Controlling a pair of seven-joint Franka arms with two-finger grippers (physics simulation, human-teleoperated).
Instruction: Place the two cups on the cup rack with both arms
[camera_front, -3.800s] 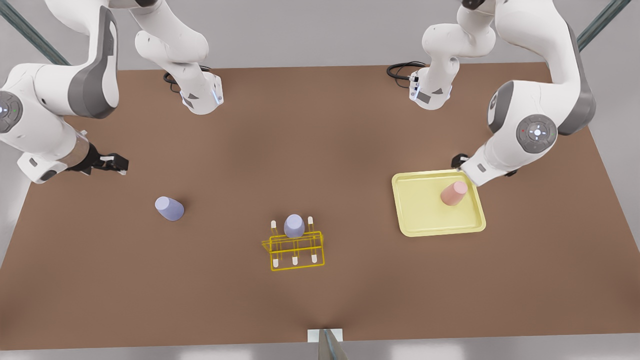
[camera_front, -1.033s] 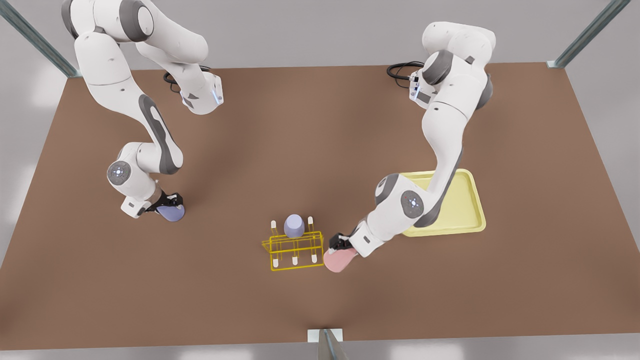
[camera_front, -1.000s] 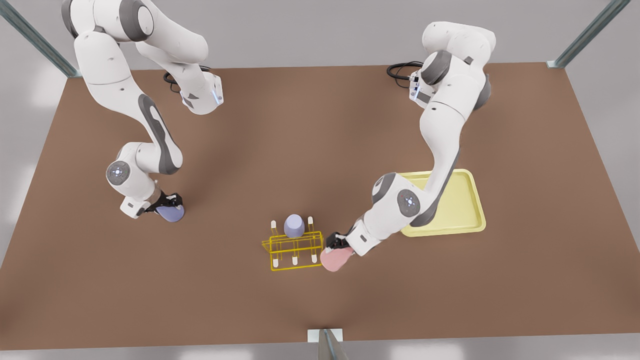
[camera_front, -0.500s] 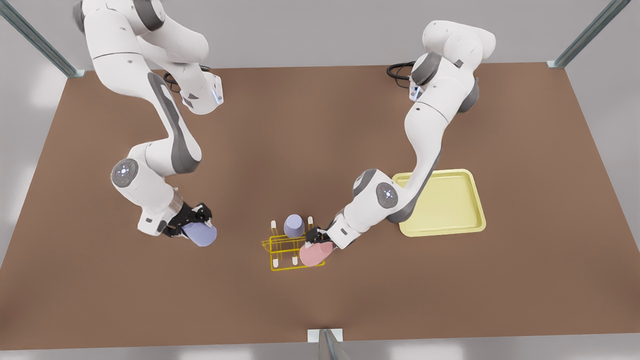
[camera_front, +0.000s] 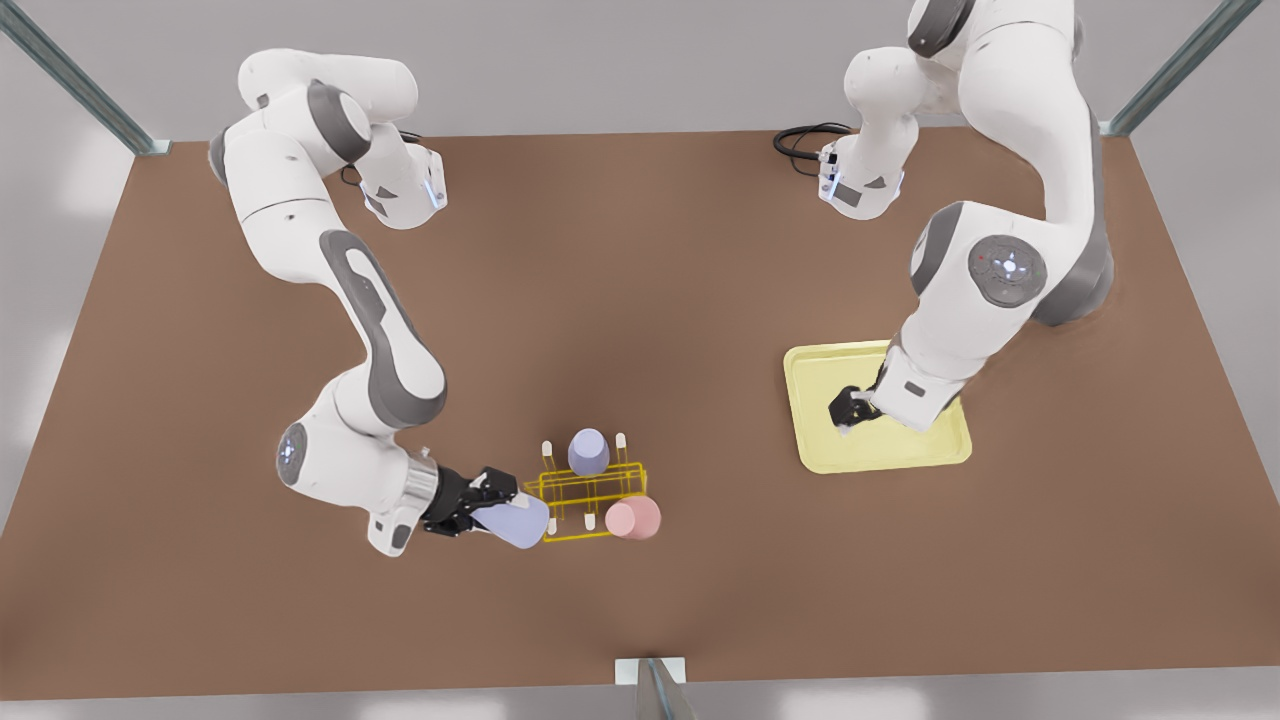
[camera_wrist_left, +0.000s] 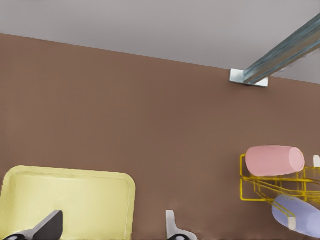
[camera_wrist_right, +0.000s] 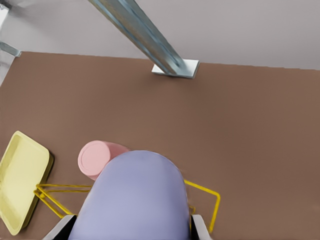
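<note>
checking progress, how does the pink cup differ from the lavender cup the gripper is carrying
Colour: the pink cup is salmon-pink, the held lavender cup pale lavender-blue. State: the pink cup sits free on the cup rack, no gripper on it; the lavender cup is clamped in the right gripper. Place: the pink cup is at the rack's end toward the front view's right, the lavender cup at the opposite end. Both are small, tapered and handleless.

No lettering, labels, brand marks or numbers can be read on anything here.
</note>
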